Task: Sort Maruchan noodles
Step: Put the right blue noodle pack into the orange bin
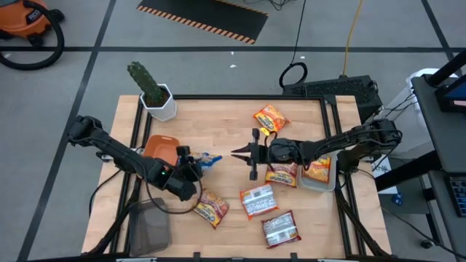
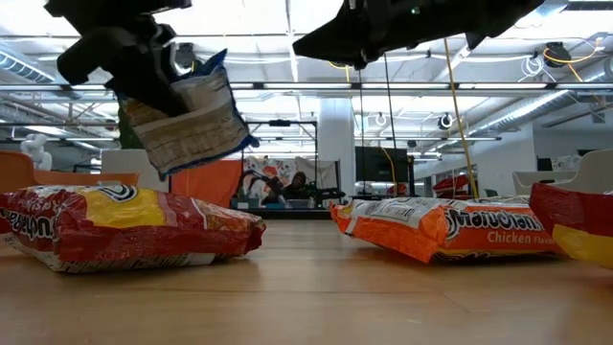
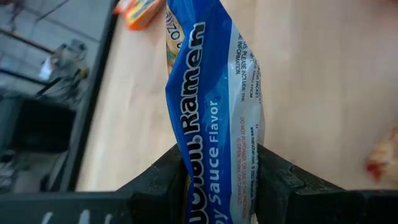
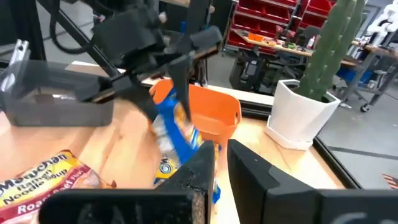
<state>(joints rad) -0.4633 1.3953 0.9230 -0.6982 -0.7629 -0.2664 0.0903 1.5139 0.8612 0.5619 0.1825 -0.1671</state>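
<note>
The left gripper (image 1: 191,161) is clamped on a blue-and-white noodle packet (image 3: 214,106), holding it up off the wooden table (image 1: 226,120) just beside the orange bowl (image 1: 162,148) — in the low view the packet hangs tilted in the air, clear of the packets lying below. The right gripper (image 1: 240,153) hovers near the table's middle, pointing toward the left one, its fingers nearly together with only a narrow gap and nothing between them. The other noodle packets lie scattered: an orange one (image 1: 270,118) toward the far edge, a red-and-yellow one (image 1: 211,208) near the left arm, an orange-and-white one and a dark red-and-white one (image 1: 259,200) toward the near edge, and one (image 1: 318,169) in the grey tray (image 1: 321,186) at the right. A potted cactus (image 1: 153,91) stands at the far left corner.
</note>
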